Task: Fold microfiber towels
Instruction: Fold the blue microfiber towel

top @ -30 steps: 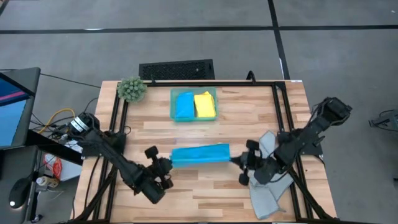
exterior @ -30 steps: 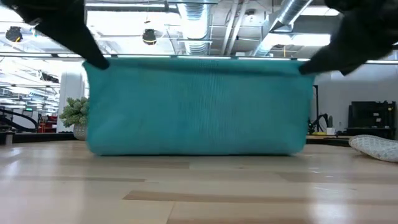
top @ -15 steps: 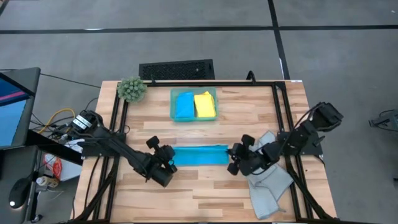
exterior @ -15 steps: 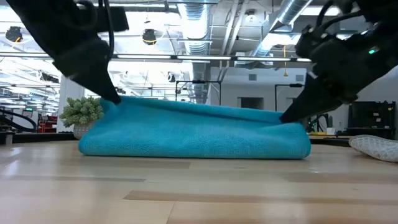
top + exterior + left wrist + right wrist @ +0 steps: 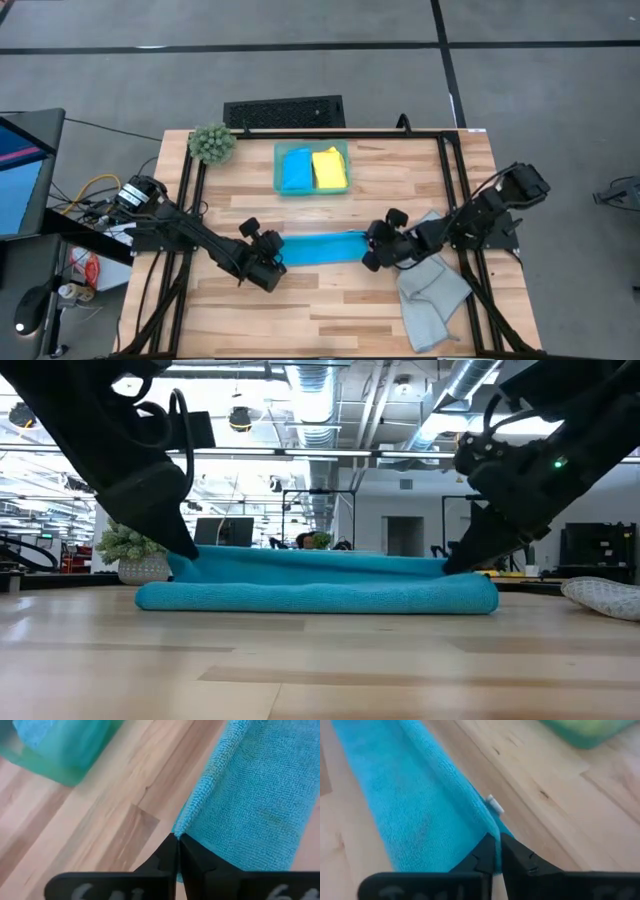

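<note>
A bright blue microfiber towel (image 5: 322,247) lies in a long, low folded band across the middle of the table (image 5: 320,595). My left gripper (image 5: 279,256) is at the towel's left end and is shut on it. My right gripper (image 5: 369,249) is at the right end, with its fingers slightly open around the towel's edge. Both slant down to the cloth in the low view. A folded blue towel (image 5: 297,169) and a yellow towel (image 5: 329,168) lie in the teal tray (image 5: 278,180). Grey towels (image 5: 432,292) lie at the near right. My left gripper pinches the upper layer's edge at the towel's left end (image 5: 181,826) between its two fingertips. The fingers slant down from the table's near left. The towel rests on the table below them. My right gripper is loosening around the upper edge at the towel's right end (image 5: 490,827), close to a small white tag (image 5: 495,805). A sliver of blue cloth shows between the fingertips. The fingers slant down from the near right, and the cloth lies on the table.
A fuzzy green plant ball (image 5: 211,143) stands at the far left corner. The black frame rails (image 5: 192,200) run along both sides of the table. Bare wood lies near the front edge (image 5: 320,310).
Both grippers have come down and toward the table's far edge, carrying the towel's top edge. The towel first hung upright as a broad sheet with its lower fold on the table. It has sunk and been laid over, and lies as a flat band.
</note>
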Motion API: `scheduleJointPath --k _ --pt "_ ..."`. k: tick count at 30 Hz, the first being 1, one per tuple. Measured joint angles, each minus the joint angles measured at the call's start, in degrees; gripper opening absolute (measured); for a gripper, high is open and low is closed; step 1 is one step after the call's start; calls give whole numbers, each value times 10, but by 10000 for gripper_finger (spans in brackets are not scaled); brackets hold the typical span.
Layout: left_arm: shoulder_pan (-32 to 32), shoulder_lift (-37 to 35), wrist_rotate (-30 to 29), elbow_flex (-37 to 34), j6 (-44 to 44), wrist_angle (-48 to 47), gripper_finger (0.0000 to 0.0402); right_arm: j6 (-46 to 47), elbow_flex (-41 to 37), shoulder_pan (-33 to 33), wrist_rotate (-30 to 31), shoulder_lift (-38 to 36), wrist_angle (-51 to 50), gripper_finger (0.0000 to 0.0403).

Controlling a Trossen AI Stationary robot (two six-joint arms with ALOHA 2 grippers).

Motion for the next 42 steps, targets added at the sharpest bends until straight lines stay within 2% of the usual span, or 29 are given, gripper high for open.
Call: scheduleJointPath --k 5,14,18,23,27,30,36,42 --pt "3 0 4 0 -4 -4 37 0 0 -19 -15 0 -3 86" --pt "7 0 18 0 1 -4 149 -4 0 -26 -15 -7 -8 140" --pt "7 0 19 20 -2 -42 193 -4 0 -32 -8 -31 -36 166" --pt "3 0 14 75 -5 -88 219 -5 0 -48 -13 -75 -54 195" --pt "-15 0 -30 115 12 -84 221 -41 0 -31 -29 -91 -17 201" --pt "-27 0 -75 114 15 -22 221 -45 0 -17 -28 -72 -3 196" --pt "-23 16 -49 59 80 185 222 54 0 -17 -41 -12 0 191" --pt "-2 25 -47 32 106 278 222 168 0 -6 -86 -6 -24 203"
